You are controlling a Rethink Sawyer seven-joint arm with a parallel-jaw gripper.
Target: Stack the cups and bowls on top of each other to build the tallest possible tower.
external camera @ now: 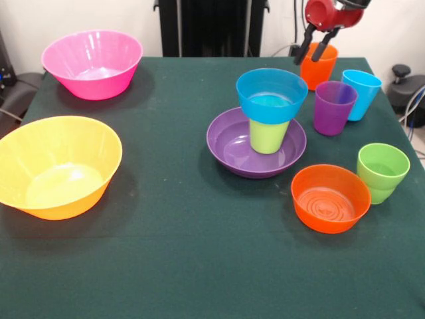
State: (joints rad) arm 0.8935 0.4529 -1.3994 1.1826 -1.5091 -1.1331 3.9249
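Observation:
The tower stands right of the table's middle: a wide purple bowl [232, 146] holds a lime-yellow cup [268, 136], and a small blue bowl [271, 95] sits on the cup. An orange cup [320, 70], a purple cup [333, 107] and a light blue cup [361, 93] stand at the far right. A green cup [382, 171] and a small orange bowl [330, 198] are nearer. My gripper [315, 52] hangs open at the top right, its black fingers just above and in front of the orange cup, holding nothing.
A big pink bowl [93, 63] stands at the far left and a big yellow-orange bowl [56, 166] at the near left. The green table [166, 252] ends close behind the cups at the right.

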